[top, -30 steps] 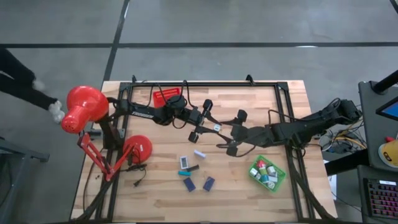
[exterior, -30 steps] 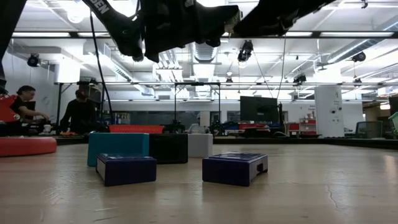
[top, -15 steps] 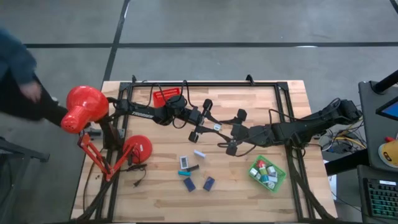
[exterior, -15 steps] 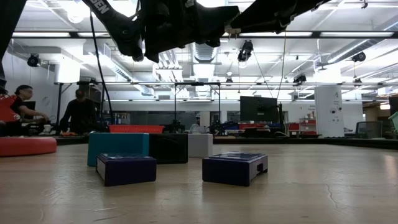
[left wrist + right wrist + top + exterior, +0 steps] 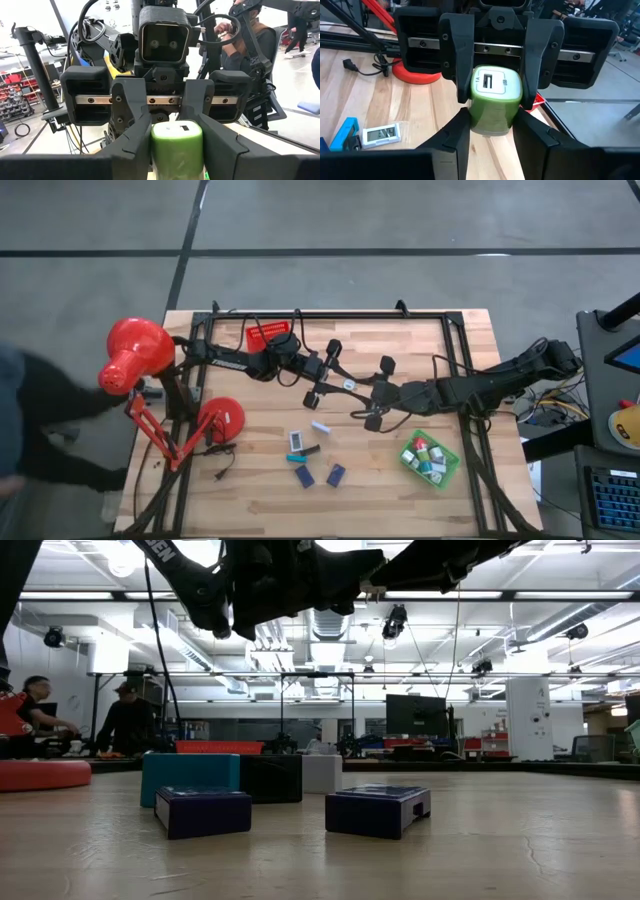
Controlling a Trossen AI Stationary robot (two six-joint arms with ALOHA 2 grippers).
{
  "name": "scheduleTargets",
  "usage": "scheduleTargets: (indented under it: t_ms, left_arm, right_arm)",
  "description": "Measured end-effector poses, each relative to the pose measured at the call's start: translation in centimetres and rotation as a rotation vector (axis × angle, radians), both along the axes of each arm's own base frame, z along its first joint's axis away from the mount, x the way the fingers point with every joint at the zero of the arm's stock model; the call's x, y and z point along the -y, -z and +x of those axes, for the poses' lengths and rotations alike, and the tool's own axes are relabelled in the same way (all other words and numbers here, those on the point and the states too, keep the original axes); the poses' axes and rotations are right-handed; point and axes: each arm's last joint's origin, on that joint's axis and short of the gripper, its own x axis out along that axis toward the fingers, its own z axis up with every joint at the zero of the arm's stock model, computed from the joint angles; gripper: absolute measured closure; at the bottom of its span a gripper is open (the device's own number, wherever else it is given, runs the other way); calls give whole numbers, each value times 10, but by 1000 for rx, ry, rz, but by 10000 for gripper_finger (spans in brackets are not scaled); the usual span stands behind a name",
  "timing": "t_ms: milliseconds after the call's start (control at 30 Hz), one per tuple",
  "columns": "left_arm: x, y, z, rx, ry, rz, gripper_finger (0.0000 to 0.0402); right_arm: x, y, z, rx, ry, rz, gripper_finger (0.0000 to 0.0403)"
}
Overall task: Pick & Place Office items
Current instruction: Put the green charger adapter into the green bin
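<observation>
Your left hand (image 5: 492, 75) and your right hand (image 5: 172, 120) meet nose to nose above the middle of the worktop (image 5: 440, 350), and both pinch the same green charger block (image 5: 495, 102) with a white socket face. In the left wrist view its fingers (image 5: 134, 145) press the block from both sides while the other hand's fingers (image 5: 125, 100) clamp its far end. From above, the two hands (image 5: 350, 388) join a little toward the far edge of the worktop.

The rest of the office items lie nearer the front edge, below the hands: a white block (image 5: 321, 426), a small display piece (image 5: 296, 441), a teal block (image 5: 297, 458) and two navy blocks (image 5: 305, 476) (image 5: 336, 474), near one another. The low view shows the navy blocks (image 5: 203, 811) (image 5: 378, 809) flat on the wood, apart from each other.

A green tray (image 5: 431, 459) holding several small pieces sits toward the front right corner. A red desk lamp (image 5: 135, 355) stands at the left edge, and a red tray (image 5: 267, 333) lies near the far edge.
</observation>
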Motion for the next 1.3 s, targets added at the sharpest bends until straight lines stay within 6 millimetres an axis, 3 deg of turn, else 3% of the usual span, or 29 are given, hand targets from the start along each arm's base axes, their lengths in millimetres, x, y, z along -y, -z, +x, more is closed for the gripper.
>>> scheduleTargets:
  t_ms: [1300]
  left_arm:
    - [1,1,2,-56,-32,-79,243]
  right_arm:
    - [0,1,0,-14,-1,-9,284]
